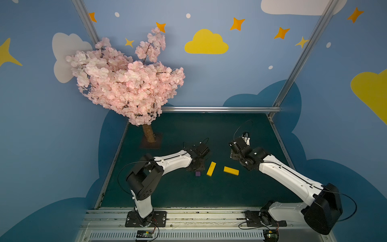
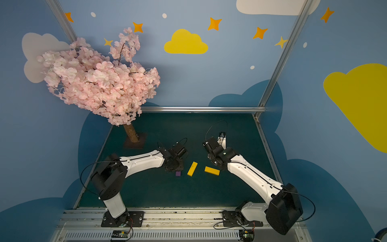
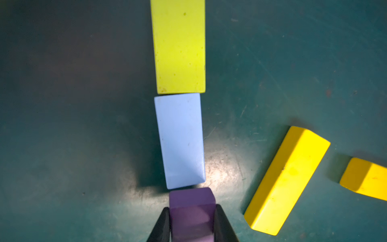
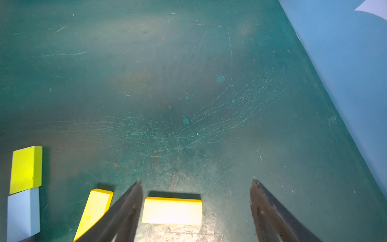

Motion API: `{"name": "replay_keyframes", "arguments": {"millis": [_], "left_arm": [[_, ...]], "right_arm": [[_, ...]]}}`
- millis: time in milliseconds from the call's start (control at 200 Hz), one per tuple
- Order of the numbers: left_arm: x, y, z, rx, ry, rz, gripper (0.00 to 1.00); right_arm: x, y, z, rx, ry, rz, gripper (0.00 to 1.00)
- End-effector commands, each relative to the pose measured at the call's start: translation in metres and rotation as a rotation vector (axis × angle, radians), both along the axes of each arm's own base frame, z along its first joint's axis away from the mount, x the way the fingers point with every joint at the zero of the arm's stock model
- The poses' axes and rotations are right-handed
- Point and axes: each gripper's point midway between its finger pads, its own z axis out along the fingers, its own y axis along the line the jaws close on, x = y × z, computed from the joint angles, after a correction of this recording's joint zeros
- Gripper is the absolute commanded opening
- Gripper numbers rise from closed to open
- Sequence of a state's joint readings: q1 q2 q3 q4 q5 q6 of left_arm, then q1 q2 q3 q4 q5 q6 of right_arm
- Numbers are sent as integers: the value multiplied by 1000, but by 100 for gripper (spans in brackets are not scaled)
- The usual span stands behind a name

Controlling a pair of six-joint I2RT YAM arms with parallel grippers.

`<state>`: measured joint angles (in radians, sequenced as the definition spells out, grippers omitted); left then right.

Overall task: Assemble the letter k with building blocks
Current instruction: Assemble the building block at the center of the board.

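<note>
In the left wrist view, a lime-green block (image 3: 179, 46) and a light-blue block (image 3: 181, 140) lie end to end in a line on the green mat. A purple block (image 3: 191, 199) continues that line, its end just short of the light-blue one. My left gripper (image 3: 192, 209) is shut on the purple block (image 1: 198, 173). Two orange-yellow blocks (image 1: 211, 168) (image 1: 231, 170) lie loose to the right of the line. My right gripper (image 4: 196, 182) is open over the right-hand orange-yellow block (image 4: 172, 211), which shows between its fingers, nearer one finger. My left wrist hides the lime-green and light-blue blocks in both top views.
A pink blossom tree (image 1: 127, 83) stands on a base (image 1: 149, 143) at the mat's back left. Aluminium rails (image 1: 219, 109) and blue walls (image 4: 345, 62) border the mat. Bare mat (image 1: 188, 194) lies in front of the blocks.
</note>
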<state>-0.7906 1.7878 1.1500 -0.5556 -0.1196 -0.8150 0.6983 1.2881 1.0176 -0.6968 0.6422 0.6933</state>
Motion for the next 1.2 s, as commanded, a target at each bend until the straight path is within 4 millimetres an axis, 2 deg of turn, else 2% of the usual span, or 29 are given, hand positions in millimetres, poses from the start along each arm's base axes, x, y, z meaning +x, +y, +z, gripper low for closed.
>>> {"name": "replay_keyframes", "arguments": {"millis": [0,350,616,866,1191], "left_arm": [[-1,1,-10,1,27,2,20],[-3,7,-24,21,57,4,20],[-9,10,-8,26,31,-1,20],[-14,10,-9,27,37,0,19],[-7,6,-19,26,39,-8,20]], "right_arm": [[3,5,9,3,-10,6,80],[5,6,9,5,-9,8,80],[4,7,5,8,0,6,80],[4,7,4,12,3,3,80],[3,6,4,12,3,2,80]]}}
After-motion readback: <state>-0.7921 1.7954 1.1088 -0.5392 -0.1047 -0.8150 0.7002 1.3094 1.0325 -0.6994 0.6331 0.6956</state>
